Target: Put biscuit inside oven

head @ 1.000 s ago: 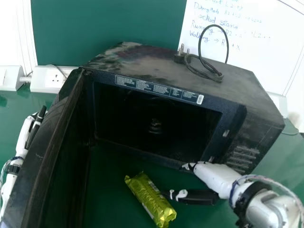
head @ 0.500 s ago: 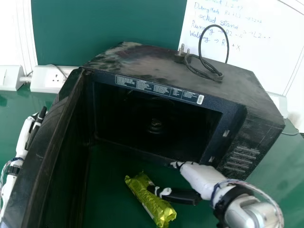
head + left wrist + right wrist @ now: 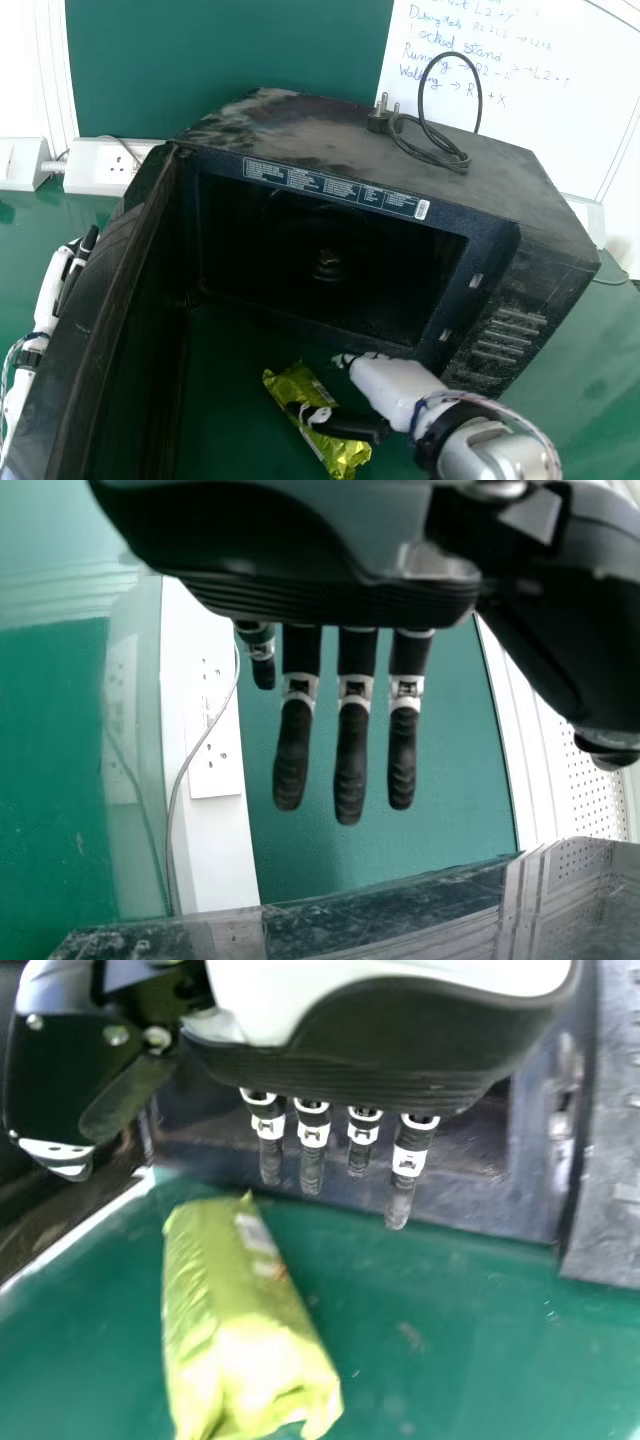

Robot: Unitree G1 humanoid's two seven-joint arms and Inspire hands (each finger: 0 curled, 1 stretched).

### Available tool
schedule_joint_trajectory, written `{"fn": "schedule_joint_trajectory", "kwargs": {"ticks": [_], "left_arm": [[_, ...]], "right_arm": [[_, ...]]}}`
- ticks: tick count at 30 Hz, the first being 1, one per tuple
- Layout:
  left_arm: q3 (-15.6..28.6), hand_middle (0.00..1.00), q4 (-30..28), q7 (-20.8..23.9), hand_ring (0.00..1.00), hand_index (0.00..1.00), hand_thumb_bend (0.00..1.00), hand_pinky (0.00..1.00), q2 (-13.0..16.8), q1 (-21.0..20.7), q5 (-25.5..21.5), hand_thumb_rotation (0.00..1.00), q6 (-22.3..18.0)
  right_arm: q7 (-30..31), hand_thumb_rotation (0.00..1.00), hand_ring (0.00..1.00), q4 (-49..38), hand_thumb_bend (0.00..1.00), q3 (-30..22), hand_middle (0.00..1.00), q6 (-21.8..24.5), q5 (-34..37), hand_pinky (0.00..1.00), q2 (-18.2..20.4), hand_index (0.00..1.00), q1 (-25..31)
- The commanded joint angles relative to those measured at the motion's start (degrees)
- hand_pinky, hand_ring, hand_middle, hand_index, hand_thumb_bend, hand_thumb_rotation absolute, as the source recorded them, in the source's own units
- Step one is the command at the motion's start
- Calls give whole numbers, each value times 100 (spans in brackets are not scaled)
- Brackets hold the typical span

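Biscuit packet [image 3: 345, 455] lies unmoved on the worktop [image 3: 235, 420], well forward of its back edge, before the open oven [image 3: 550, 225]. The right hand [image 3: 385, 385], released, has shifted leftward, its thumb now crossing the packet in the head view; contact is unclear. The left hand [image 3: 50, 288] stays unclenched outside the oven door [image 3: 100, 310].

"Where's the head view from?"
"Above and behind the fingers [image 3: 75, 275], looking forward and down, farthest off."
"And the wrist views?"
"Close in, facing along the fingers: the left hand's [image 3: 51, 290] to the socket panel [image 3: 100, 170], the right hand's [image 3: 392, 385] to packet [image 3: 292, 385] and oven [image 3: 300, 120]. The head view shares all three."
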Motion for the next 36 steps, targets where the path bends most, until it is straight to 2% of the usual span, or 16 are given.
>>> {"fn": "schedule_joint_trajectory", "kwargs": {"ticks": [1, 7, 11, 18, 25, 32, 36], "left_arm": [[-24, 38, -84, 37, 30, 48, 52, 26, -27, 25, 13, 7, 46], [-19, 38, -89, 7, 31, 48, 52, 26, -17, 31, -3, 7, 40], [-18, 39, -111, 10, 31, 48, 52, 26, -28, 35, -14, 7, 59], [-4, 39, -118, -53, 31, 48, 52, 26, -39, 28, -91, 7, 43], [11, 39, -104, -77, 31, 48, 52, 27, -16, 34, -77, 7, 27], [8, 39, -260, -26, 31, 48, 52, 26, -69, 54, -97, 7, 210], [8, 39, -219, -66, 31, 48, 52, 26, -76, 40, -84, 7, 103]], "right_arm": [[218, 61, 94, 113, 89, -132, 96, -208, -260, 78, 225, 95, 123], [743, 56, 94, 415, 89, -334, 96, -772, -1033, 79, 839, 94, 255], [1008, 52, 90, 613, 91, -460, 95, -1201, -1660, 74, 1321, 93, 341], [1050, 46, 91, 900, 92, -887, 94, -1843, -2211, 77, 1970, 92, 527], [965, 45, 90, 1107, 92, -1152, 93, -2417, -2588, 77, 2394, 92, 655], [917, 44, 87, 1243, 95, -1255, 92, -2862, -3006, 75, 2740, 92, 765], [949, 43, 86, 1258, 96, -1328, 92, -3052, -3125, 73, 2919, 92, 846]]}}
